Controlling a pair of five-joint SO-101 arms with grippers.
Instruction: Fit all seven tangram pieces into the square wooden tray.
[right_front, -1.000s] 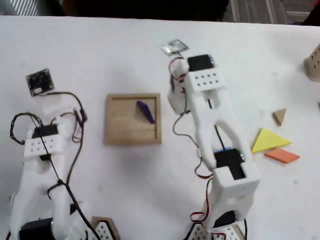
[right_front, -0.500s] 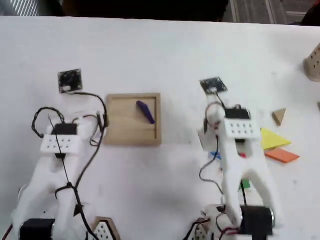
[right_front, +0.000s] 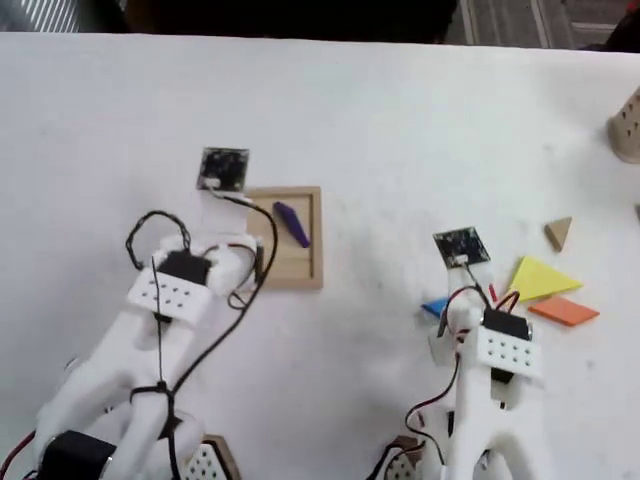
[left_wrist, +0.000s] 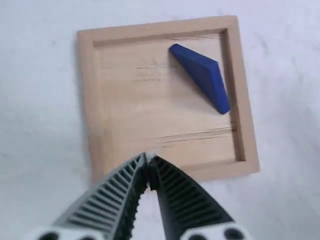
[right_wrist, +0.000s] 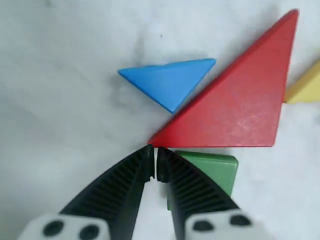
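Right pincer (right_wrist: 155, 165), closed and empty, has retracted to the red triangle (right_wrist: 235, 110). Left pincer (left_wrist: 148, 172), closed and empty, has advanced to the tray (left_wrist: 86, 100). Next pick pending.

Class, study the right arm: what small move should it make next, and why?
Probably open the right gripper and straddle the red triangle at its near corner. Its jaws are shut just off that piece, and the tray holds only one triangle, so more pieces must go in.
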